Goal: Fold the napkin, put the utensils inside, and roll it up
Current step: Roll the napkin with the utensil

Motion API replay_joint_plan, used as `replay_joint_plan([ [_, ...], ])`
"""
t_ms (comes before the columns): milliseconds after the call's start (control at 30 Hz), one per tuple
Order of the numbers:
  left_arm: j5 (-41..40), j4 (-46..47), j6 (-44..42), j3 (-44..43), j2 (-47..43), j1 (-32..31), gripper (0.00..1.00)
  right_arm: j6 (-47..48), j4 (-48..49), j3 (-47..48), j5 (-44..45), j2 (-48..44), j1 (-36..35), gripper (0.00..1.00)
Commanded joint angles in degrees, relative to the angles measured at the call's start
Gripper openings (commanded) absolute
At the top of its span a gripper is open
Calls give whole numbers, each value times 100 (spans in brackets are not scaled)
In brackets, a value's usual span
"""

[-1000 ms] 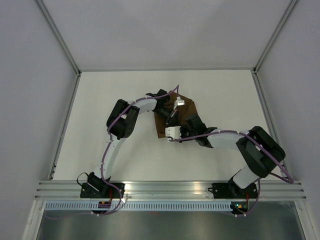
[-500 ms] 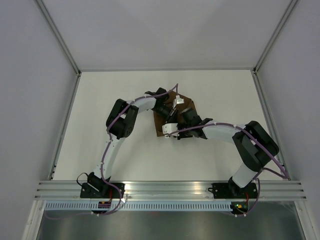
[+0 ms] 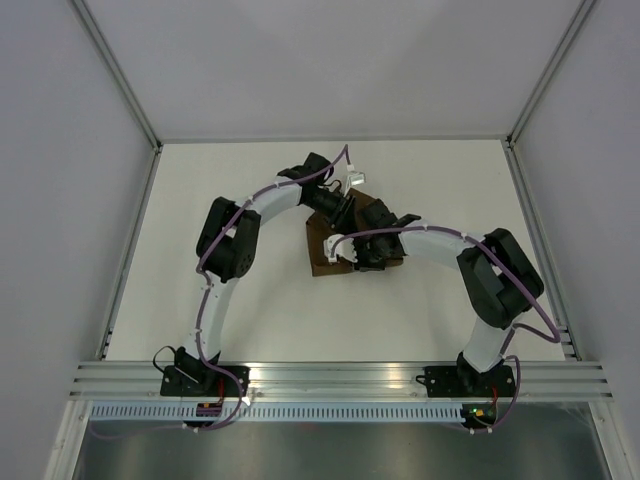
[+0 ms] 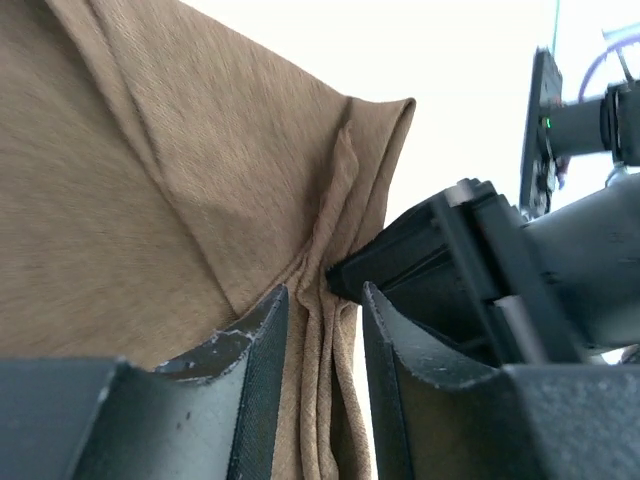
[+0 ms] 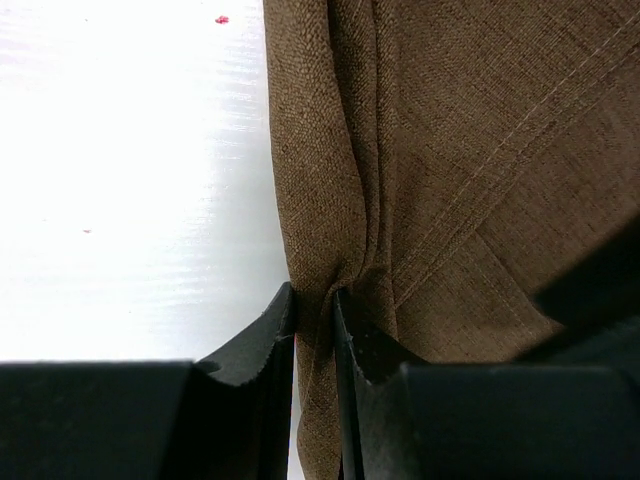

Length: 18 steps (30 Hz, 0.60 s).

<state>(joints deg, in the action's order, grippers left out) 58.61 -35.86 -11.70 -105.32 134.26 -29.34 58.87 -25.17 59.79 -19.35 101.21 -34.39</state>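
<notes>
In swung both arms, left claw still part open around and right claw clamped on the napkin's bunched edge mid-frame, so the fold looked underway.

A white table fills the enclosure, bright under even light that casts only soft shadows. Pale grey panels close it in: a left wall, a back wall and a right wall, joined by slim aluminium posts. A ribbed aluminium rail runs along the near edge (a slotted white strip lies just below it). Tiny red specks dot the tabletop.
</notes>
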Motion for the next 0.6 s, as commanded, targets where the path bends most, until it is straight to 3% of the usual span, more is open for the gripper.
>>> replay_joint_plan([
  [0,-447,781,650,195,-689,157,40,-148,-1243,452,-805,399,169,13],
  [167,-1717,1835,1274,766,-1383,324,40,71,-2192,1087,-1175,961,485,13],
  [333,-3403,2978,1943,1899,-2541,464,41,309,-3036,1860,-1562,1602,731,13],
  [567,-5120,4402,2313,3891,-4421,456,42,546,-4222,3054,-1835,2569,1022,13],
])
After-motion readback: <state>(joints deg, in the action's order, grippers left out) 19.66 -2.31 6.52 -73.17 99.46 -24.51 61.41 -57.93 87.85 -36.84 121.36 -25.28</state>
